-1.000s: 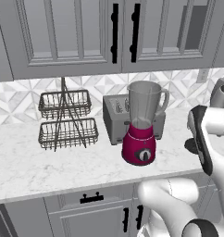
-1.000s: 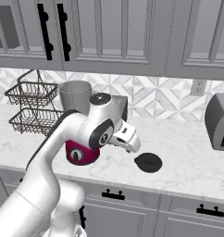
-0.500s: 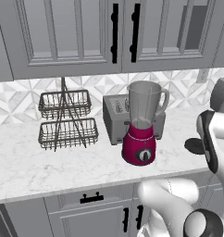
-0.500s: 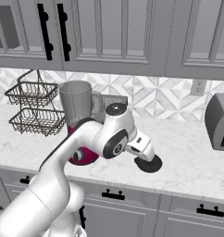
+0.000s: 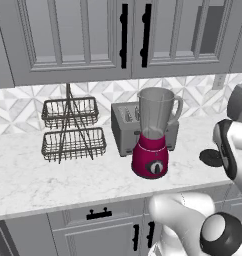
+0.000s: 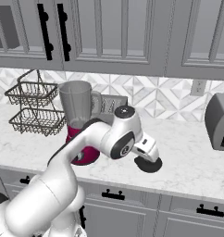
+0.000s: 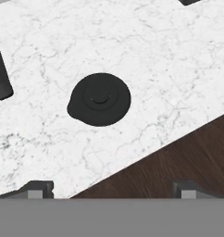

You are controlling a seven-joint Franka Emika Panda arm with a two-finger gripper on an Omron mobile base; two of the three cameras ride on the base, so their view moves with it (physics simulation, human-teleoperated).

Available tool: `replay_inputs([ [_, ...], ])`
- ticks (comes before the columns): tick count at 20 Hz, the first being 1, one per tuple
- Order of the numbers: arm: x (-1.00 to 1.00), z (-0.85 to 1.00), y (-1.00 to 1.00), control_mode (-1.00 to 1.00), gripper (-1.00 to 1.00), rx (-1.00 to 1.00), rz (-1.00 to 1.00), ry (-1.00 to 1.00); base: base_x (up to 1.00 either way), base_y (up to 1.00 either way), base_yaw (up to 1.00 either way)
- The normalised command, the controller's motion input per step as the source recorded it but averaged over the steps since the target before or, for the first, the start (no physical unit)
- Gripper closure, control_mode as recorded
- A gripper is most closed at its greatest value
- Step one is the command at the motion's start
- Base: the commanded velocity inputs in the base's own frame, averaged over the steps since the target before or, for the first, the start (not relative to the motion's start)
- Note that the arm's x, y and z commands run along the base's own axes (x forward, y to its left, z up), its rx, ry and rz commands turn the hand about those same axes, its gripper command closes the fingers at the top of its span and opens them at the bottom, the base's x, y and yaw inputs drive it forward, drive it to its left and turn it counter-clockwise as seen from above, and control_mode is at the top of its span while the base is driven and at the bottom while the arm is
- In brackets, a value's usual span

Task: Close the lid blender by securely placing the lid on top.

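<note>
Blender stands on the marble counter, magenta base toward the front edge, black knob facing out, clear tapered jar open at the top with no lid on it. Handle on the jar's right side in the left base view.

Lid: flat black disc with a small spout nub, lying on the counter well to the right of the blender, near the front edge. In the left base view the lid is half hidden behind the white forearm; in the right base view the lid peeks out under the hand.

Gripper hangs above the lid, not touching it. 2 finger tips sit wide apart at the bottom of the hand view, nothing between them: hand released, empty.

Surroundings:
- Grey toaster just behind and left of the blender, touching or nearly so (cannot tell which).
- 2-tier wire basket further left, well apart from the blender.
- Grey appliance at the right end of the counter, seen in the right base view.
- Wall outlet on the patterned backsplash.
- Upper cabinets with black handles above; drawers with black pulls below.

View differences: the hand view gives the lid whole, plus dark wood floor past the counter edge. In the right base view the arm crosses in front of the blender base. Left base view shows the blender unobstructed.
</note>
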Motion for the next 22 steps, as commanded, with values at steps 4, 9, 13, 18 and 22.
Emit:
replay_inputs([
  [4, 0.27, -0.22, -0.01, -1.0, -1.0, 0.0, 0.02, 0.02, 0.0, 0.0, 0.0],
  [9, 0.26, -0.3, -0.01, -1.0, -1.0, 0.0, 0.04, 0.03, 0.0, 0.0, 0.0],
  [13, 0.25, -0.29, -0.04, -1.0, -1.0, 0.0, 0.04, 0.04, 0.0, 0.0, 0.0],
  [18, 0.25, -0.29, -0.05, -1.0, -1.0, 0.0, 0.04, 0.04, 0.0, 0.0, 0.0],
  [22, 0.2, -0.28, -0.11, -1.0, -1.0, 0.0, 0.03, 0.03, 0.0, 0.0, 0.0],
])
